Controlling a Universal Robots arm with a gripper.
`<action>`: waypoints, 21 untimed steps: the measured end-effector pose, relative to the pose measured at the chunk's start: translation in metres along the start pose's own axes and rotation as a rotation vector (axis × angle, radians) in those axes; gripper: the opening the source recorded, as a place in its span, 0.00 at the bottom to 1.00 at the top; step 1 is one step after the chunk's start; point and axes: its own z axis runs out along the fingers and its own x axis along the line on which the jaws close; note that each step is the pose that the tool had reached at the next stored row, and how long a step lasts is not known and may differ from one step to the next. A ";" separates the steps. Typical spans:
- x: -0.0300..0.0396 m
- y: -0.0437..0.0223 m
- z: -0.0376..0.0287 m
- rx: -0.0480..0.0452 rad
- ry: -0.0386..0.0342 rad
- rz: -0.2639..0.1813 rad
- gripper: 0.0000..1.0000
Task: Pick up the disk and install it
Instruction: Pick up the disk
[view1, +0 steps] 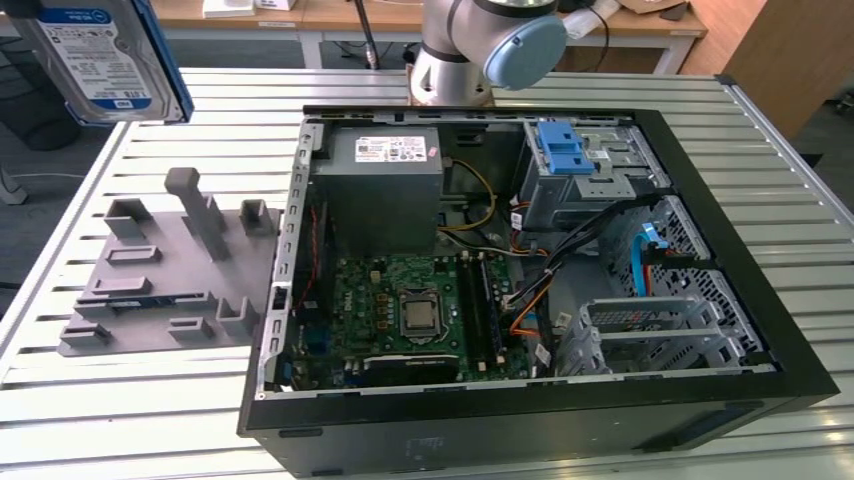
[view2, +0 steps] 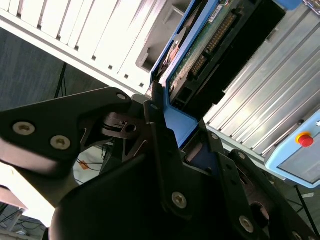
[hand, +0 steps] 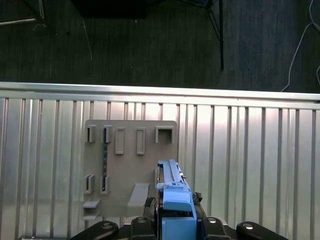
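The black metal two-fingered gripper has its fingers closed in a pinch on one short end of the disk, a flat rectangular silver hard drive framed by a smooth blue plastic carrier. In the second wrist view the drive's green circuit-board underside and a row of connector pins face out. In the first wrist view the disk is seen edge-on, thin and straight, with its long axis running directly out from the gripper. In the exterior view the disk hangs high in the air with its glossy white-and-blue label facing the camera. It is well apart from the open black metal computer case, off that case's side toward the exterior view's left. Beneath the disk, just beside the same side of the case, a matte grey moulded plastic holder plate with upright posts and rectangular slots lies flat on the ribbed, pale metal slatted table. Inside the case lie a green motherboard and a grey power supply box. Along the case's far side from the disk are a blue plastic latch piece and a perforated bare-metal drive cage. So the whole width of the case lies between the held disk and those bays. Behind the case stands the silver robot arm with a pale blue joint cap.
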 end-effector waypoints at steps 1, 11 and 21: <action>0.0000 0.0000 -0.0001 0.0000 0.0000 0.000 0.36; -0.0002 0.0002 -0.0175 0.0000 0.0000 0.000 0.36; -0.0002 0.0002 -0.0187 0.0000 0.0000 0.000 0.36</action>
